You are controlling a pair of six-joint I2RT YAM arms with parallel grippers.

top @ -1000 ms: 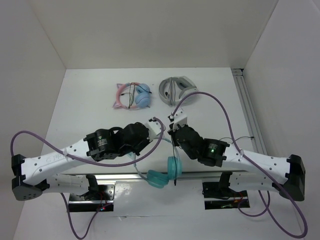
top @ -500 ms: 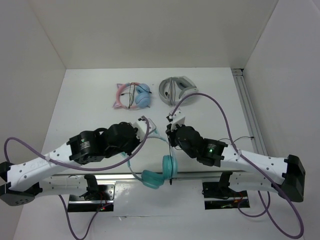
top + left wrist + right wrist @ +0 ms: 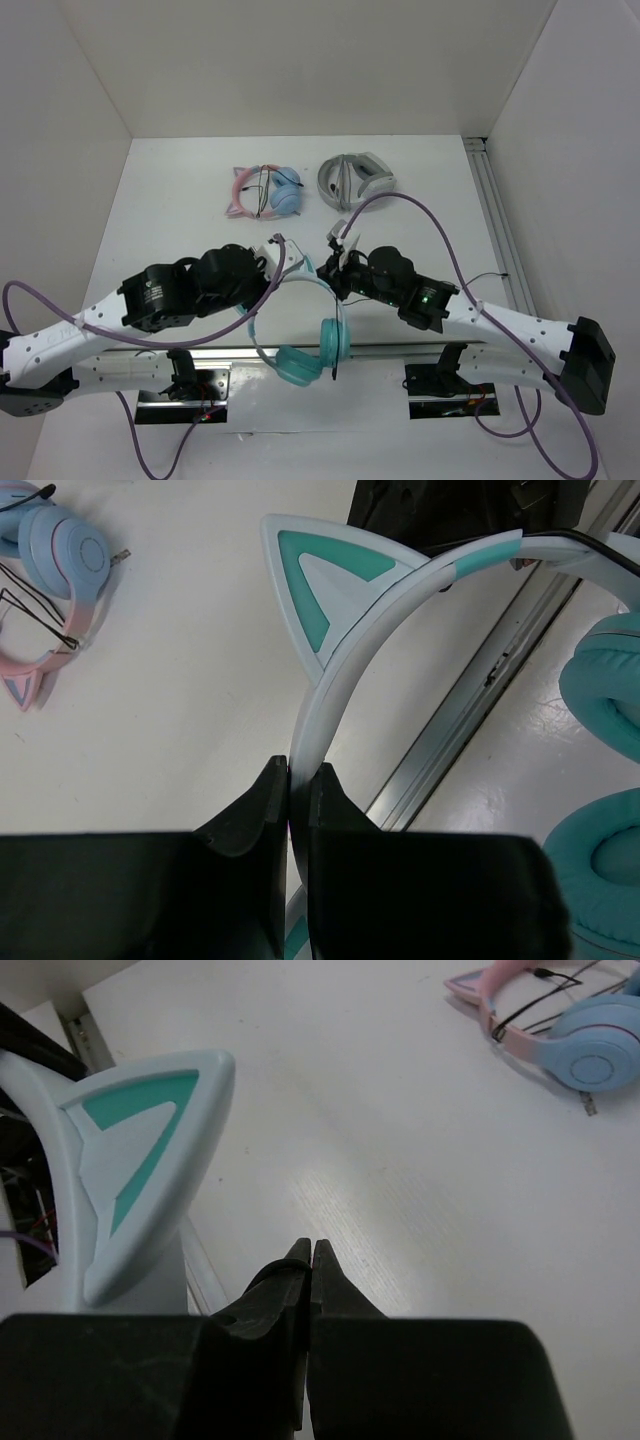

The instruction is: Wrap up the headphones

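The teal headphones (image 3: 297, 366) hang over the table's near edge, with both round earcups low between the arm bases. My left gripper (image 3: 294, 263) is shut on their white-and-teal headband (image 3: 340, 670), just below a cat ear (image 3: 322, 585). The earcups show at the right of the left wrist view (image 3: 600, 690). My right gripper (image 3: 336, 266) is close beside the headband. In the right wrist view it (image 3: 312, 1246) is shut on the thin black cable (image 3: 272, 1271), which loops over one finger. A cat ear (image 3: 130, 1155) stands to its left.
Pink-and-blue cat-ear headphones (image 3: 266, 192) and grey-and-white headphones (image 3: 356, 180) lie at the back of the table. The pink-and-blue pair also shows in both wrist views (image 3: 60, 565) (image 3: 565, 1015). A metal rail (image 3: 496, 215) runs along the right edge.
The right gripper moved left and slightly toward the near edge, and the left gripper rose a little, carrying the teal headphones. The earcups shifted left and lower over the near edge. The left arm drew back to the left.
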